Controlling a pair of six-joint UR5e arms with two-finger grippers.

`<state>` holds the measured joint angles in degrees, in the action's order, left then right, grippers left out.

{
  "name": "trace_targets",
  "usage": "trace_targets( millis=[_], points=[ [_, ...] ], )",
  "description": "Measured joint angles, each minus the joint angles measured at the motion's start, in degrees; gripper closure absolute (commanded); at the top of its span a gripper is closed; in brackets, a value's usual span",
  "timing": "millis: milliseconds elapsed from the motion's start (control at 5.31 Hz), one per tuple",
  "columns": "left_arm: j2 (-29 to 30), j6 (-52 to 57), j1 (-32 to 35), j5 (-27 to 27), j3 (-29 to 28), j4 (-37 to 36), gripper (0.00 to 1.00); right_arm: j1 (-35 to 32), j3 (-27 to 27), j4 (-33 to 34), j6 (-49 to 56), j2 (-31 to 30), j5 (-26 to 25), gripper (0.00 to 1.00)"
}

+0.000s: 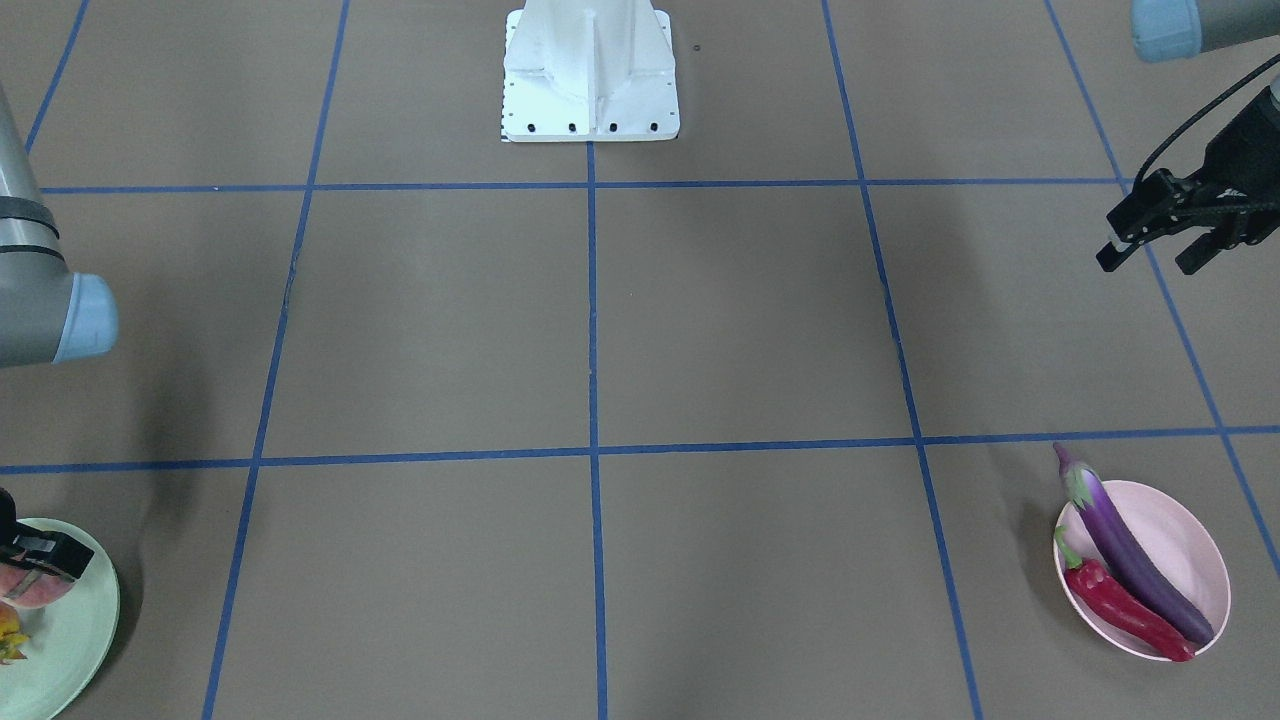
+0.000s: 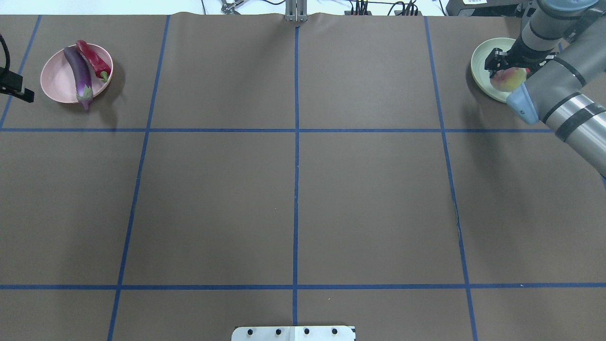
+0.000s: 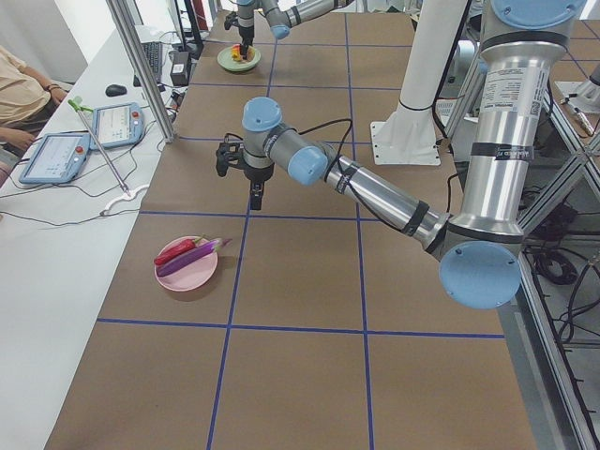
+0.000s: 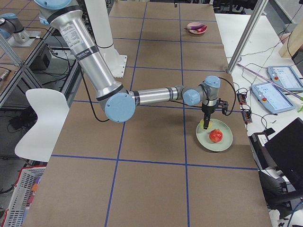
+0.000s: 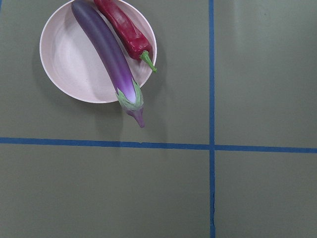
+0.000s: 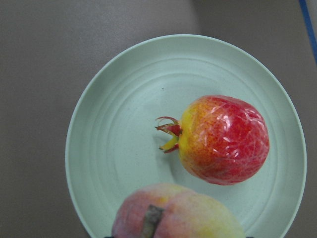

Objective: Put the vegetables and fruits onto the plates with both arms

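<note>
The purple eggplant (image 5: 106, 54) and the red chili pepper (image 5: 124, 27) lie side by side on the pink plate (image 5: 69, 64), the eggplant's cap jutting over the rim. My left gripper (image 1: 1150, 258) hangs open and empty, off to the side of that plate (image 1: 1190, 540). On the mint green plate (image 6: 124, 148) rests the red-orange pomegranate-like fruit (image 6: 225, 139). My right gripper (image 2: 509, 71) is over this plate's near side, opening to let go of the pink-and-cream peach (image 6: 183, 213), which fills the bottom of the right wrist view.
The white robot base (image 1: 590, 75) stands at the middle of the table's robot side. Blue tape lines cross the brown table (image 2: 296, 189). Tablets (image 3: 56, 155) and a seated person are beside the table's far side.
</note>
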<state>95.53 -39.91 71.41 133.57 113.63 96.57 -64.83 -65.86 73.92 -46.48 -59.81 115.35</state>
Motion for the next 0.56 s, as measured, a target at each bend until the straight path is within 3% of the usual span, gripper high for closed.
trace_targets(
  millis=[188, 565],
  points=[
    [-0.26, 0.20, 0.01, -0.04, 0.40, -0.09, 0.00, -1.00, -1.04, -0.48, 0.51, -0.53, 1.35, 0.00],
    [-3.94, 8.34, 0.56, -0.03, 1.16, -0.14, 0.00, -8.01, -8.57, -0.29, 6.87, -6.59, 11.00, 0.00]
  ],
)
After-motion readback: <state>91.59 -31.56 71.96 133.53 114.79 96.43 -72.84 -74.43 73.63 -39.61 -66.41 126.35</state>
